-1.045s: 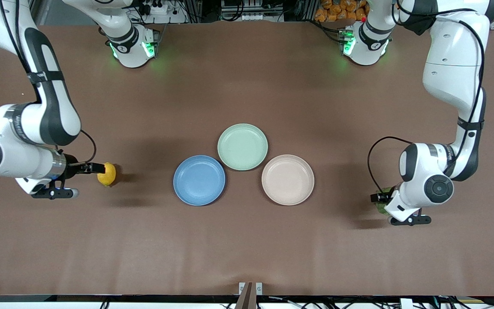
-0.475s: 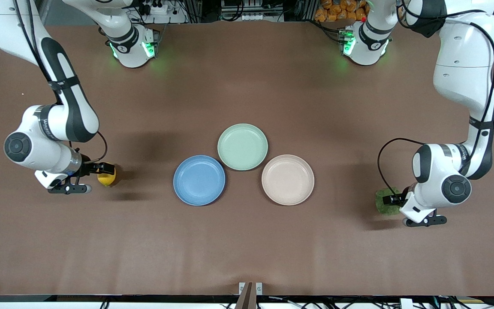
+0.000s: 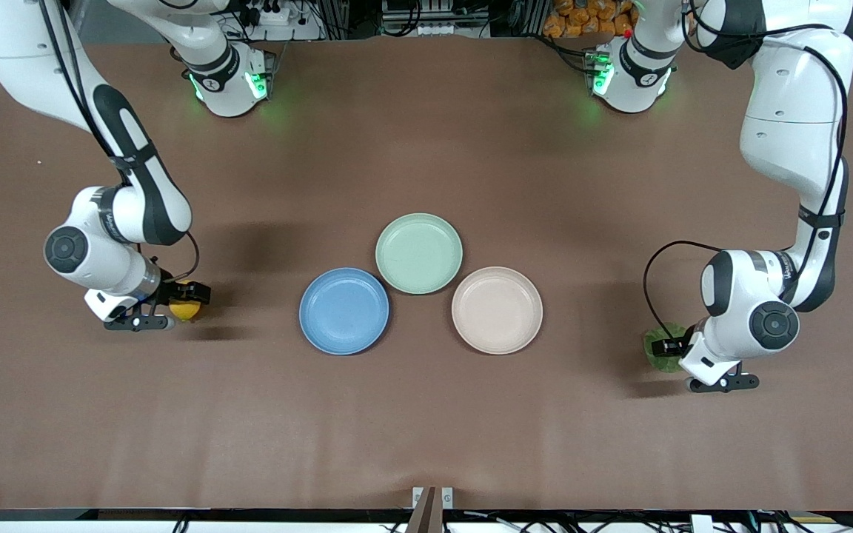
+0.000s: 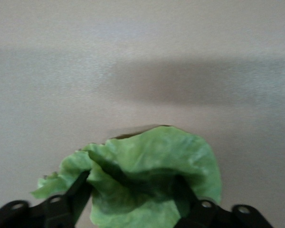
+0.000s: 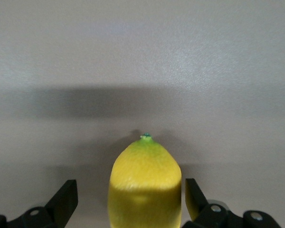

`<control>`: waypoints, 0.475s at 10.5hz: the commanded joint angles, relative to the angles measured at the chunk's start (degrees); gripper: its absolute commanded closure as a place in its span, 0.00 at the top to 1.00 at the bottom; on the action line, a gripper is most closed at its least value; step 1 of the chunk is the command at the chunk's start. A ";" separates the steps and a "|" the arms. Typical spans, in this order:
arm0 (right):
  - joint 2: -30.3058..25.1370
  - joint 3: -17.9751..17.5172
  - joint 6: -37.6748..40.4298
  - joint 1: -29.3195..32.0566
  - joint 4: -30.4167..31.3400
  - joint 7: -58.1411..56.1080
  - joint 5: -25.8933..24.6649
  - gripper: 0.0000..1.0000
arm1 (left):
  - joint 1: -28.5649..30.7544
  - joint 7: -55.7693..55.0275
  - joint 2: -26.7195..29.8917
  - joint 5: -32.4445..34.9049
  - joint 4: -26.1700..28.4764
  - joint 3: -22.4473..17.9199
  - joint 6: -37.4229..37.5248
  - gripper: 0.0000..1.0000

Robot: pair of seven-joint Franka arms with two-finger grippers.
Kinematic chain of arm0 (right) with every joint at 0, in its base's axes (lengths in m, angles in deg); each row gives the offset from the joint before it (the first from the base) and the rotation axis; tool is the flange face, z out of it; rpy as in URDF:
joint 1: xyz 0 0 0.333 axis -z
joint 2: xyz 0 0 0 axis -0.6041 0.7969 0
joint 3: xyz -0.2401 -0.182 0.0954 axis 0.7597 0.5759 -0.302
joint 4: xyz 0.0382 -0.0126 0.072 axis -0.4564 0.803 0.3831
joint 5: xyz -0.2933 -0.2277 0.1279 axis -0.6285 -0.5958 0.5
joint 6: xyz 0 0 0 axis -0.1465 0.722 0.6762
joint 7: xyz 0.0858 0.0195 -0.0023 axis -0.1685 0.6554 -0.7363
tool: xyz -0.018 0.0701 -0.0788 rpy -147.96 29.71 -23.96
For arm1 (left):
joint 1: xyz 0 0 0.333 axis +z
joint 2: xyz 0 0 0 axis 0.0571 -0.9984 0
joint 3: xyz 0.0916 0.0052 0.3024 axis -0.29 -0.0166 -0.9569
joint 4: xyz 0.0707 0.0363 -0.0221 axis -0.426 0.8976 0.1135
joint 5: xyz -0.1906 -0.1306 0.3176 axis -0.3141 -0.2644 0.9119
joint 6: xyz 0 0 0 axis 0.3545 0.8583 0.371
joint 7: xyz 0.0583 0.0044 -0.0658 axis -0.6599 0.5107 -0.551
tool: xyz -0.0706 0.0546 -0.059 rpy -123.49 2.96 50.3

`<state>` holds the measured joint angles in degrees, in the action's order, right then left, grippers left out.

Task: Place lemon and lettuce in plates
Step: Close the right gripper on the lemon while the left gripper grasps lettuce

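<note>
— Lemon first: where do you have it?
— You have it lying on the brown table toward the right arm's end, well apart from the blue plate. Your right gripper is down around it. In the right wrist view the lemon sits between the two spread fingers, nub end pointing away from the wrist, with a gap on each side, so nothing is gripped there.

— And the lettuce?
— You will find it on the table toward the left arm's end, well apart from the beige-white plate. Your left gripper is at it. The left wrist view shows the ruffled green leaf between the fingers, which press into its folds on both sides; you have the jaws partly drawn in on the lettuce, which is low at the table.

— The plates?
— Your blue and beige-white plates lie side by side mid-table, each just beside a mint-green plate, which sits farther from the front camera, between them.
</note>
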<state>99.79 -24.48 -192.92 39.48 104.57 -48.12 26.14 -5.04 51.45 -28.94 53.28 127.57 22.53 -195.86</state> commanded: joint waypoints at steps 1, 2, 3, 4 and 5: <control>0.50 -0.09 -1.35 0.14 0.57 -0.57 -0.79 1.00 | -0.25 -0.45 0.39 -0.48 0.56 -0.58 -1.02 0.00; 0.58 -0.09 -1.35 0.14 0.57 -0.57 -1.67 0.97 | -0.60 -0.19 0.56 -0.48 0.65 -0.58 -1.02 0.00; 0.59 -0.09 -1.26 0.14 0.57 -0.57 -1.85 0.86 | -1.21 -0.36 1.43 -0.48 0.56 -0.67 -0.67 0.00; 0.76 -0.09 -1.26 0.23 0.57 -0.57 -1.94 0.70 | -1.48 -0.62 2.49 -0.48 0.56 -0.67 0.12 0.00; 0.94 -0.09 -1.18 0.32 0.57 -0.57 -2.20 0.51 | -1.48 -1.76 3.37 -0.48 0.48 -0.58 0.91 0.00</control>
<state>100.68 -24.46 -193.49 39.47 104.59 -48.39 24.94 -5.81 51.04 -27.83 53.22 127.32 22.54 -195.89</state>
